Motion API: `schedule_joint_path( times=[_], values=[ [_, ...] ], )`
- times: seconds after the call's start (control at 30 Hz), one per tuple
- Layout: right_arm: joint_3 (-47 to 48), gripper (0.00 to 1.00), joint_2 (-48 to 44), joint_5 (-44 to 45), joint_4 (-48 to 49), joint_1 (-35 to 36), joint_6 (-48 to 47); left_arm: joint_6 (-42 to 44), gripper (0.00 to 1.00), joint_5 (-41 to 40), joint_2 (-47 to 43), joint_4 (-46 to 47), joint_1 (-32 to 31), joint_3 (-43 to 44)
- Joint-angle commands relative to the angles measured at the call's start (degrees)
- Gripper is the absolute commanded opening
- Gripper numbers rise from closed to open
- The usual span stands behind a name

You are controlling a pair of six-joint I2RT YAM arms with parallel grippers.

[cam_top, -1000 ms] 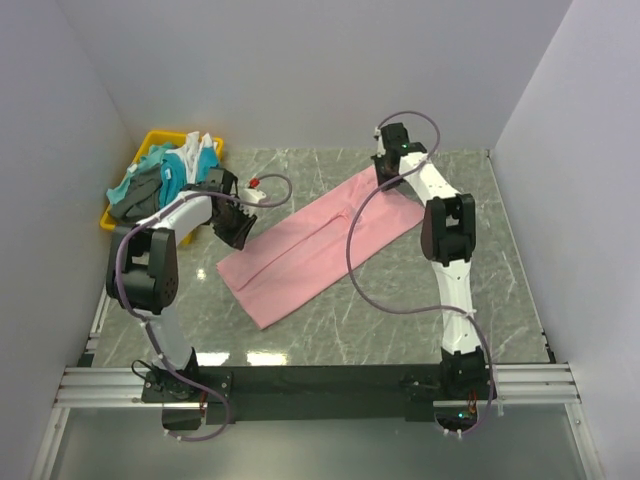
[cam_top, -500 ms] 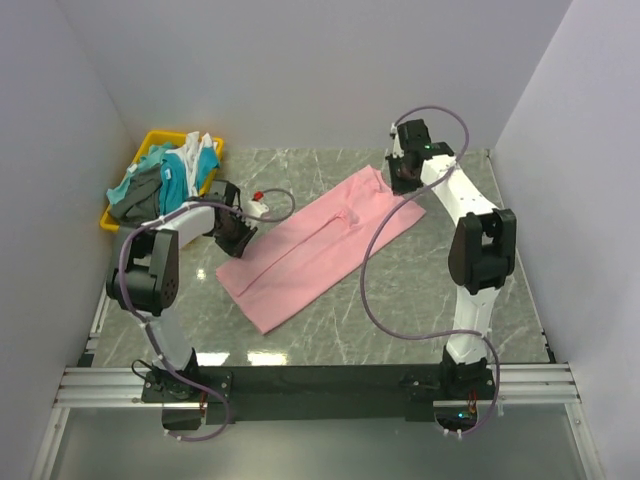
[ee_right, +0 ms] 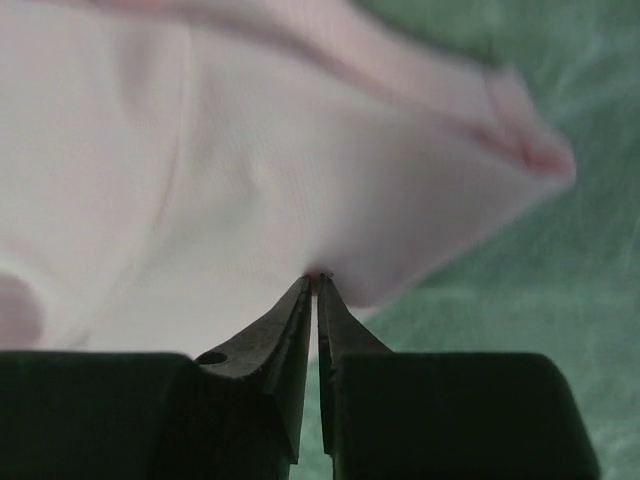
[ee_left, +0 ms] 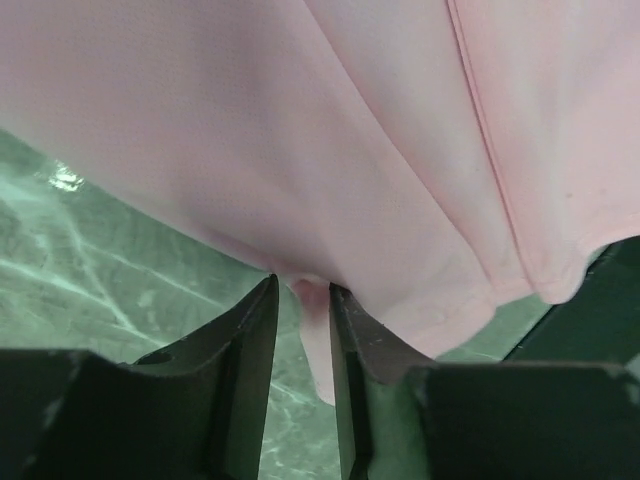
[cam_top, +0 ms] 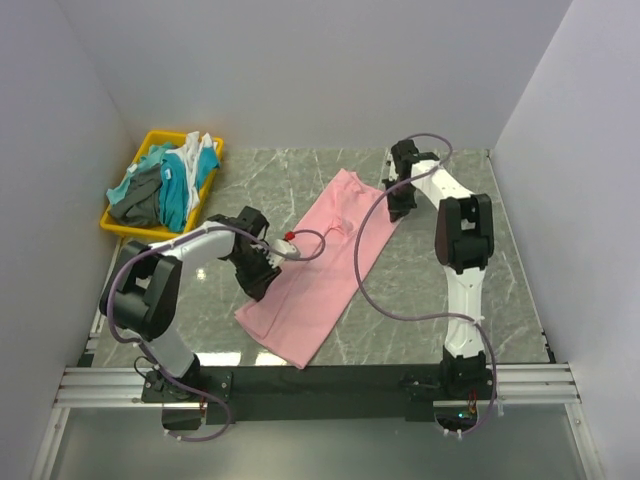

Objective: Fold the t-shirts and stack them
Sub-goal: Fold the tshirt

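From above, the wrists hide both jaws. Up close, the left jaws pinch a fold of the pink shirt (cam_top: pixel 322 268) and the right jaws grip its blurred edge. It lies on the green marbled worktop (cam_top: pixel 500 260), right of the bin (cam_top: pixel 152 138), with white walls around.

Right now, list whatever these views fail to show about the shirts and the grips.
- Top view: both sets of jaws hidden under their own wrists; grips on the pink t-shirt unreadable there.
- Top view: heaped shirts in the yellow bin overlap; count unclear.
- Right wrist view: cloth blurred, too close; which part is pinched unknown.
- Left wrist view: frame edges cut the shirt; fold state unseen.
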Motion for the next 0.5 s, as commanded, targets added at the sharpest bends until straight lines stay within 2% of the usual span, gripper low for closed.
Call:
schedule_joint_path(
  times=[0.0, 0.2, 0.27, 0.4, 0.47],
  values=[
    [7.91, 0.13, 4.79, -0.19, -1.04, 0.33, 0.77, -1.75, 0.34, 5.57, -2.51, -2.04, 2.09, 3.74],
    [24.16, 0.12, 14.45, 3.24, -3.15, 1.99, 0.34, -4.65, 0.38, 8.74, -2.78, -1.25, 6.75, 8.66],
    [25.94, 0.08, 14.99, 3.86, -0.27, 2.61, -0.62, -5.35, 0.39, 8.65, -2.6, -1.07, 7.37, 9.8],
    [33.06, 0.1, 15.88, 3.42, 3.52, 5.15, -4.39, -5.62, 0.42, 8.12, -1.82, 0.51, 7.37, 11.56],
    [30.53, 0.13, 13.52, 4.64, 8.7, 5.86, -6.16, -5.36, 0.42, 8.03, -1.11, 0.51, 7.28, 12.35]
  ],
)
